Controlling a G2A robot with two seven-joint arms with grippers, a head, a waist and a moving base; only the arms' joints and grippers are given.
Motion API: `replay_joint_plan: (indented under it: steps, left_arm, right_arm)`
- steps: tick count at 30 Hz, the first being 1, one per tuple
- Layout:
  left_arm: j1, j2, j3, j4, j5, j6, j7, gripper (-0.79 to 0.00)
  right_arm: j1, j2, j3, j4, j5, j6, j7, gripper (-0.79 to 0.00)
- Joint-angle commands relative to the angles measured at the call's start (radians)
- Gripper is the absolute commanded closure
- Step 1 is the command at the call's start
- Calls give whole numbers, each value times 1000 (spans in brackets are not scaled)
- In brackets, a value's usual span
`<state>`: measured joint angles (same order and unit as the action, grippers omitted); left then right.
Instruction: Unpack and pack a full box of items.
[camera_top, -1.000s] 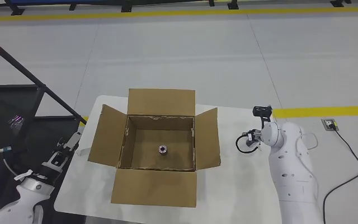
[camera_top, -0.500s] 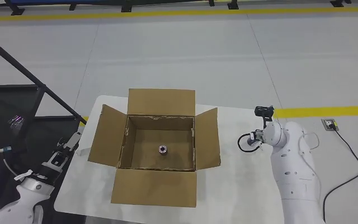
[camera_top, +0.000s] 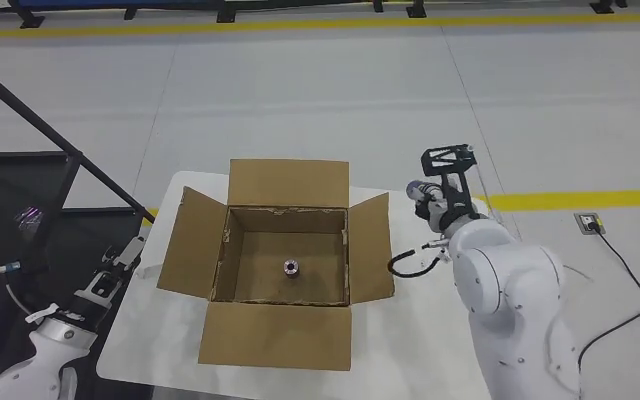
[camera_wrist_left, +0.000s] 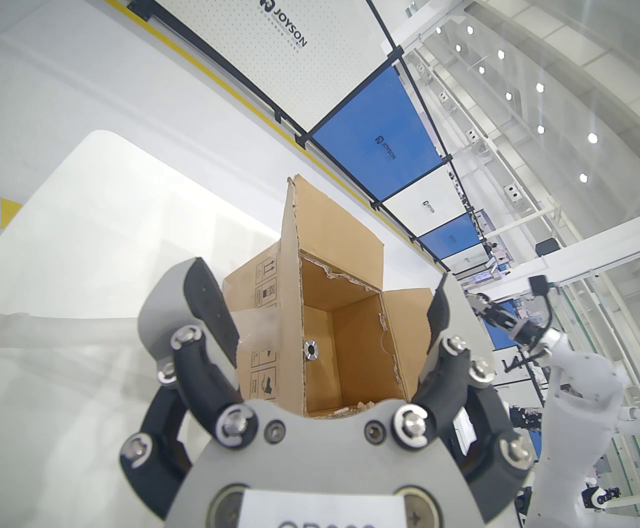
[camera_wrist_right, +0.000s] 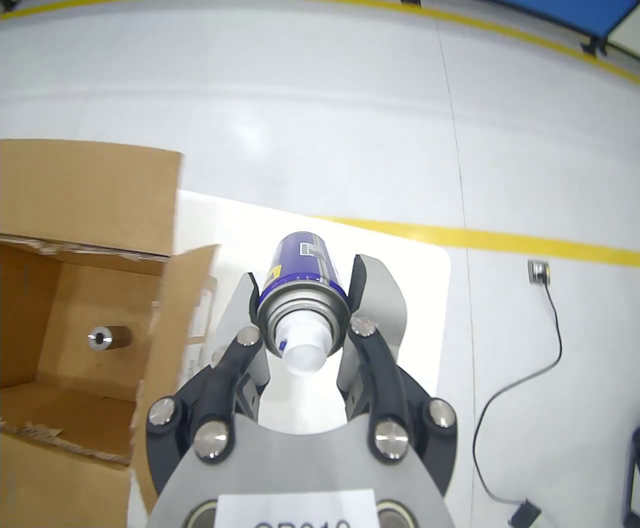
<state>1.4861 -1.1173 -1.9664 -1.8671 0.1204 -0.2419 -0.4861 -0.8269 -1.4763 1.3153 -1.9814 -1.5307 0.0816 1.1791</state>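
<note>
Cardboard box (camera_top: 288, 182) stands open on the worktop (camera_top: 400, 330), all four flaps out, with one small metal cylinder (camera_top: 290, 266) lying on its floor. The right fingers (camera_wrist_right: 372, 285) are closed around a purple spray can (camera_wrist_right: 300, 265), held in the air just beside the box's right flap. The left fingers (camera_wrist_left: 205, 295) are spread wide and hold nothing, near the worktop's left edge. Over the last second the right arm rose and swung toward the far edge; box, cylinder and left arm kept their places.

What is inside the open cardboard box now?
One small silver metal cylinder with a hollow centre lies on the floor of the brown cardboard box. The floor strip under the near wall is hidden by that wall.
</note>
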Motion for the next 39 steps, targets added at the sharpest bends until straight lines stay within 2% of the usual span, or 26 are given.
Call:
replay_joint_plan:
  steps: [1, 5, 12, 18, 24, 25, 26, 28, 32, 37, 38, 39]
  left_arm:
    - [0, 0, 0, 0, 0, 0, 0, -785]
    - [0, 0, 0, 0, 0, 0, 0, -785]
    - [0, 0, 0, 0, 0, 0, 0, -785]
    - [0, 0, 0, 0, 0, 0, 0, -785]
    - [0, 0, 0, 0, 0, 0, 0, -785]
    - [0, 0, 0, 0, 0, 0, 0, -785]
    - [0, 0, 0, 0, 0, 0, 0, -785]
    - [0, 0, 0, 0, 0, 0, 0, -785]
    - [8, -1, 10, -6, 11, 6, 19, -785]
    - [7, 1, 14, -1, 37, 24, 34, -785]
    - [6, 1, 16, 0, 44, 26, 37, -785]
    - [5, 2, 19, 2, 48, 26, 39, -785]
  right_arm:
    - [13, -6, -79, -22, 24, -36, 11, 0]
    - [81, -24, -234, 63, 57, -92, 46, 0]
    - [233, -82, -468, 423, 82, -50, 55, 0]
    - [324, -140, -577, 757, 120, 16, 6, 0]
    - [391, -192, -617, 983, 190, 42, -56, 0]
    - [400, -198, -620, 1009, 200, 41, -62, -18]
    - [406, -205, -621, 1031, 212, 39, -69, -92]
    - [418, -216, -625, 1069, 223, 38, -83, -179]
    - [436, -235, -630, 1124, 240, 37, -103, -222]
    - [450, -253, -630, 1157, 253, 37, -117, -366]
    - [452, -255, -629, 1157, 254, 38, -118, -403]
    - [453, -257, -628, 1158, 254, 37, -118, -499]
